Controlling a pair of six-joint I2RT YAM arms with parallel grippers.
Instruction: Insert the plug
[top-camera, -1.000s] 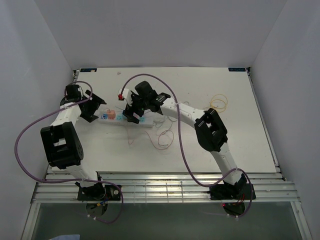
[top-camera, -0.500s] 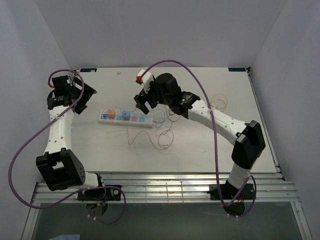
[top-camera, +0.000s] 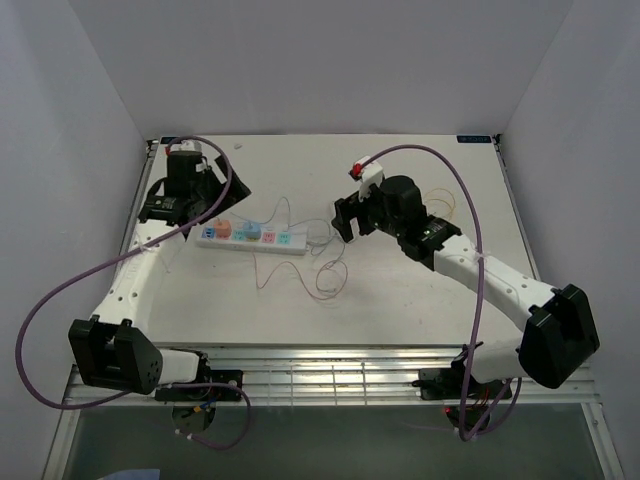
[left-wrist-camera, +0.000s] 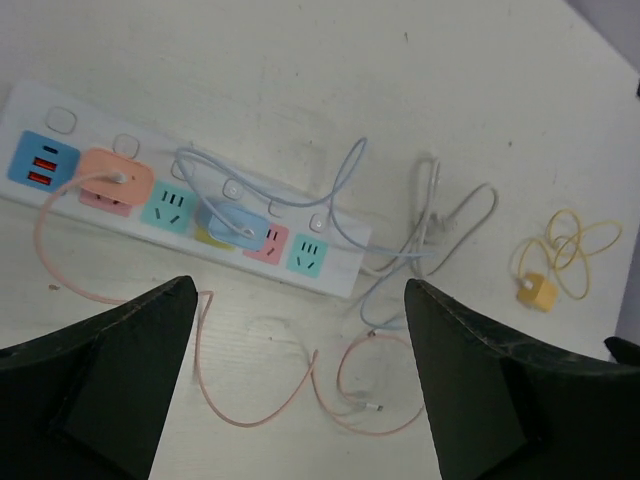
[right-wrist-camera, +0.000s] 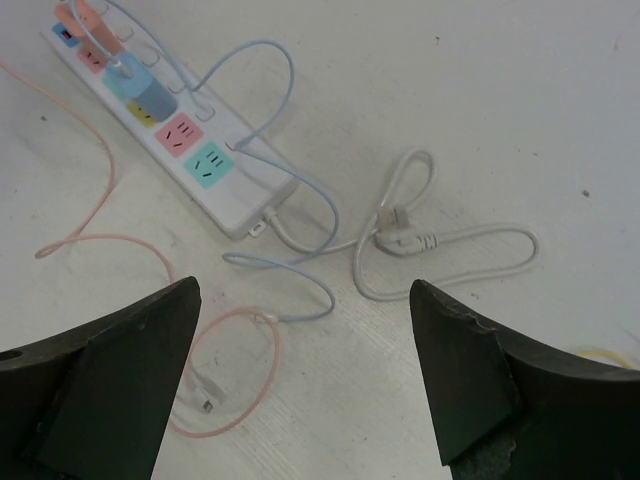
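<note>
Well, from the top camera, my right gripper (top-camera: 345, 222) had pulled away to the right of the power strip (top-camera: 250, 237). A second before, it had been right over the strip. My left gripper (top-camera: 208, 203) had swung back in and hung near the strip's left end.

Through my left wrist camera, my left jaws stood wide open and held nothing. Below them, the pink plug (left-wrist-camera: 115, 178) and the blue plug (left-wrist-camera: 232, 220) sat pushed into the strip. A yellow plug (left-wrist-camera: 537, 290) lay loose on the table (left-wrist-camera: 250, 60), well apart from the strip.

Through my right wrist camera, my right jaws were spread wide too, and they were empty. A white cable (right-wrist-camera: 450, 245) lay loose near the strip's end.
</note>
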